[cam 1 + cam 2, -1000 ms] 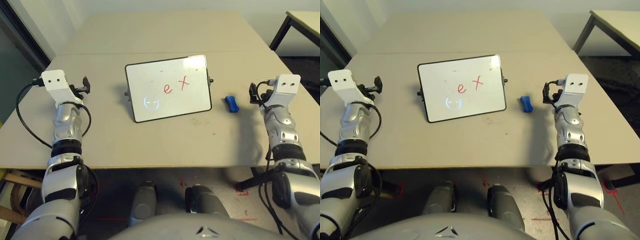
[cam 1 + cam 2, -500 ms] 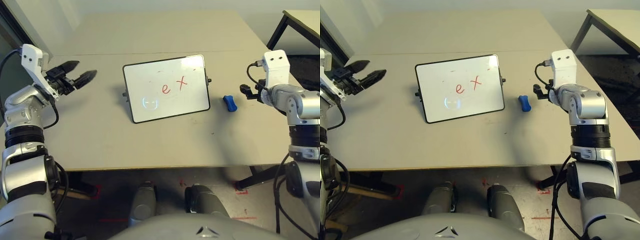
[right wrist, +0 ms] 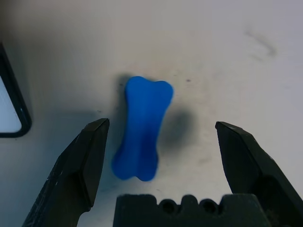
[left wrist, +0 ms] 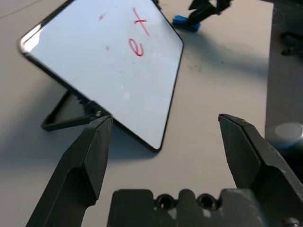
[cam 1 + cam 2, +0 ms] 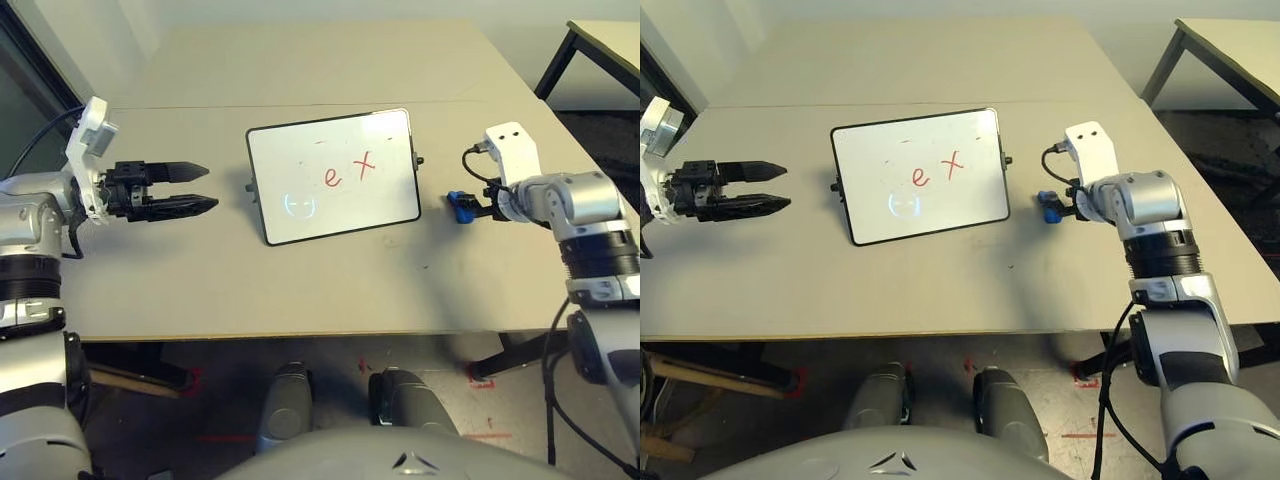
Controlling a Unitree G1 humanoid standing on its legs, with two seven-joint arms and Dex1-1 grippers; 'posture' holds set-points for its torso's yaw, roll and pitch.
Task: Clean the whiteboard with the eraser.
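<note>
You've got the left jaws [image 4: 163, 158] wide apart over the worktop [image 5: 300, 300], well to the left of the whiteboard, and the right jaws [image 3: 162, 125] wide apart too, right at the blue eraser [image 3: 142, 127], nothing clamped! Beyond them to your left, the whiteboard [image 5: 335, 180] leans tilted on the worktop, red marks showing on its face.

Free table in front, a board in the way
The bare tabletop [image 5: 330, 290] runs wide below the whiteboard [image 5: 335, 178]. The board blocks the middle, and its side knobs [image 5: 421, 161] stick out.
</note>
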